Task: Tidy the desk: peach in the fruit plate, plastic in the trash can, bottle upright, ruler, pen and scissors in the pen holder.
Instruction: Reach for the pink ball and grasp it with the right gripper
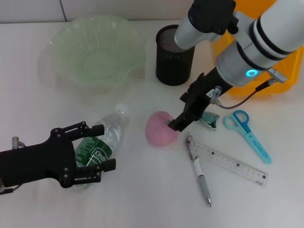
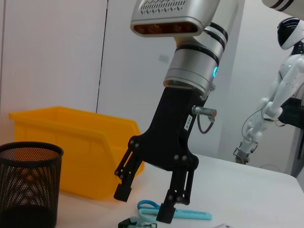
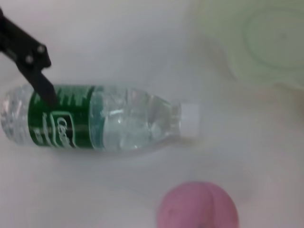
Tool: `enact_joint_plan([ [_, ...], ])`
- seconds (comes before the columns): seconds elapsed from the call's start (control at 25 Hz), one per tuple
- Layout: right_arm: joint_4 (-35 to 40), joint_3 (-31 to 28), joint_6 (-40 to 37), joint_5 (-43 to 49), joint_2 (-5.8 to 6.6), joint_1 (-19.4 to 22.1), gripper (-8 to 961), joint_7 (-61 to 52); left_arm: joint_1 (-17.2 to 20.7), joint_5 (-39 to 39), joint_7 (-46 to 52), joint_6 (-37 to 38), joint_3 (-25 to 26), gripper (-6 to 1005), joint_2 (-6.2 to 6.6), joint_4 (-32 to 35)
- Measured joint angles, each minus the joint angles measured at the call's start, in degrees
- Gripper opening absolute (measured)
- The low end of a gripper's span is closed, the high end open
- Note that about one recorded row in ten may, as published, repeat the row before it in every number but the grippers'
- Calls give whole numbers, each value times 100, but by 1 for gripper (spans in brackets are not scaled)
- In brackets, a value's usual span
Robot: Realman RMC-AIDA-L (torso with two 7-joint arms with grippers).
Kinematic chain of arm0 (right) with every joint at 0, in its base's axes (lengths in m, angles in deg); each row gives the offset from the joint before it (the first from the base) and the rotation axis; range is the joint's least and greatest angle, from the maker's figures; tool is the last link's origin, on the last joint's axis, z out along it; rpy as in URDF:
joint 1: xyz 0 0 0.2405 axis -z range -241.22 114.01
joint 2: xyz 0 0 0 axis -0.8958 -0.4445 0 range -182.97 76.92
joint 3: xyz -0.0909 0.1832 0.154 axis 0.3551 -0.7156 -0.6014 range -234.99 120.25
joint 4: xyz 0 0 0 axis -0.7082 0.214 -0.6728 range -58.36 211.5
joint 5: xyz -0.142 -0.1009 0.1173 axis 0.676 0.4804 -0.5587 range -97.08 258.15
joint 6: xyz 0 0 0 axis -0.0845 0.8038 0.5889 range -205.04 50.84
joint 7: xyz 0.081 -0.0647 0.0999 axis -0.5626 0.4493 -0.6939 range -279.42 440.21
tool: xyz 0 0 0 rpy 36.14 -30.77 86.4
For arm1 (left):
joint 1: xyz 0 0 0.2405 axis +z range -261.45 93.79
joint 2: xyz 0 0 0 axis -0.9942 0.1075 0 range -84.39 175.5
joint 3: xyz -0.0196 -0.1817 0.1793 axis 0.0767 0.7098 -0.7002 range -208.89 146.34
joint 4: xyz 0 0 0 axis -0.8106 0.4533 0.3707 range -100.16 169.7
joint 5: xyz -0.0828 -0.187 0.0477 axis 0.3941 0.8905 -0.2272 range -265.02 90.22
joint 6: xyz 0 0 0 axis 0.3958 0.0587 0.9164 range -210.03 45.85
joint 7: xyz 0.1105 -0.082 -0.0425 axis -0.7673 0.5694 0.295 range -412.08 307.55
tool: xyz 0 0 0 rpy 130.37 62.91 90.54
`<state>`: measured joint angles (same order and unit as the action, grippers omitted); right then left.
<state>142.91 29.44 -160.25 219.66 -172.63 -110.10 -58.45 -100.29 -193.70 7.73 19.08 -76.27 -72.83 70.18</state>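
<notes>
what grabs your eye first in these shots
The right end effector hangs open over the pink peach at mid-desk. To the robot's left, the left end effector hovers above the bottle, which lies on its side. Behind them sits the green fruit plate, with nothing in it.

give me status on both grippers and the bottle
Left gripper open, hovering above the lying bottle. Right gripper open beside peach. Nothing blocking.
</notes>
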Motion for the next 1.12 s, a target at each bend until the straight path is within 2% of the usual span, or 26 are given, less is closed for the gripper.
enact_joint_plan([
  [0.24, -392, 31, 349, -218, -5, -37, 834, -35, -13, -1, 8, -1, 0, 841, 0, 0],
  [0.56, -1330, 495, 1004, -531, -10, -331, 835, -15, -23, -3, 11, -22, -1, 841, 0, 0],
  [0.68, -1451, 562, 1089, -552, -10, -382, 835, -19, -24, -3, 12, -23, -1, 841, 0, 0],
  [1.12, -1565, 558, 1233, -730, -19, -390, 695, -28, -3, 15, -40, -50, -1, 841, 0, 0],
])
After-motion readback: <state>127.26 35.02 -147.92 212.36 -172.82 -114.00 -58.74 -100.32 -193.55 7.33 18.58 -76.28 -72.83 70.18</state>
